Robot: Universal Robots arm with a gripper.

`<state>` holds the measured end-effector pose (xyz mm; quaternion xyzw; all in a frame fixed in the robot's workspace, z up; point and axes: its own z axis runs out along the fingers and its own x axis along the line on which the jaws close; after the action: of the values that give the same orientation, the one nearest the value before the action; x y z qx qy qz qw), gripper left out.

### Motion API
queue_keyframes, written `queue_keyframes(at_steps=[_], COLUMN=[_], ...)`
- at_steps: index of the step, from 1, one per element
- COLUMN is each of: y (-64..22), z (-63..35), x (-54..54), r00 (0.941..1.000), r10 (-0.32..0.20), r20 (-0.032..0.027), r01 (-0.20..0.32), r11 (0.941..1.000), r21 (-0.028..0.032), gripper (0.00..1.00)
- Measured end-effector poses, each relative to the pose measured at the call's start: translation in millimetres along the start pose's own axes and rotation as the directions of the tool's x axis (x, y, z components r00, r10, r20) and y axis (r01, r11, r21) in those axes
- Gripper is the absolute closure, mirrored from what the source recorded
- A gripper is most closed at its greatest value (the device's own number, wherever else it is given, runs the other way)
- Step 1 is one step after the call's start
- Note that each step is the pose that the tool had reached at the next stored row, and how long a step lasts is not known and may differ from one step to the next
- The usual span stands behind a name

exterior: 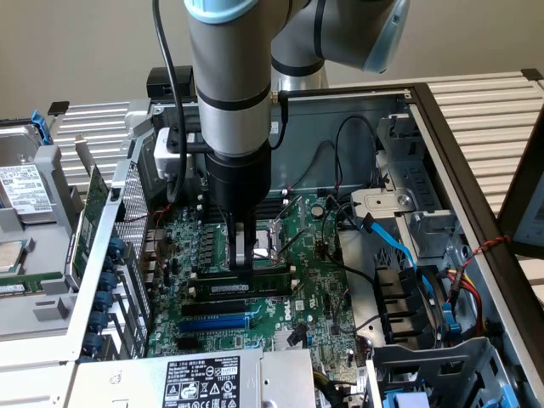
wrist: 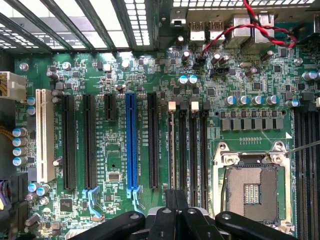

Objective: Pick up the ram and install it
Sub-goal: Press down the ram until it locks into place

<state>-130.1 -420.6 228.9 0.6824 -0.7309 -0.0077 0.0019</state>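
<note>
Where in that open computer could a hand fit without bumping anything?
Barely anywhere. The bare case wall behind the motherboard, crossed by black wires, is freest. The board is packed; the pincer stands over the memory slots, and cables crowd the exterior view's right.

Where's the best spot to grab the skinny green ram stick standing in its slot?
Probably the middle of its top edge, coming straight down from above. The ram stands on edge beside black slots, so only its top is free, and its flat faces suit a pinch.

Overhead views, shared motherboard (exterior: pixel 255 255)
</note>
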Motion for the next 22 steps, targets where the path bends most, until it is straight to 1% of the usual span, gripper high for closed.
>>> queue_keyframes(at_steps=[2,8,9,10,12,13,15,22], y=[-0.1,0.6,0.5,0.5,0.8,0.8,0.9,0.9], z=[1.0,3.5,2.5,0.6,-6.8,-9.9,-13.9,-15.3], x=[-0.2,0.1,-0.2,-0.4,-0.2,-0.2,-0.2,-0.2], r00=[1.0,1.0,1.0,1.0,1.0,1.0,1.0,1.0], r10=[0.0,0.0,0.0,0.0,0.0,0.0,0.0,0.0], r20=[0.0009,0.0001,0.0006,0.0025,0.0009,0.001,0.0009,0.0055], r01=[0.0,0.0,0.0,0.0,0.0,0.0,0.0,0.0], r11=[1.0,1.0,1.0,1.0,1.0,1.0,1.0,1.0], r21=[0.0014,0.0023,0.0024,0.0033,0.0027,0.0028,0.0027,0.0023], gripper=[0.9,0.9,0.9,0.9,0.9,0.9,0.9,0.9])
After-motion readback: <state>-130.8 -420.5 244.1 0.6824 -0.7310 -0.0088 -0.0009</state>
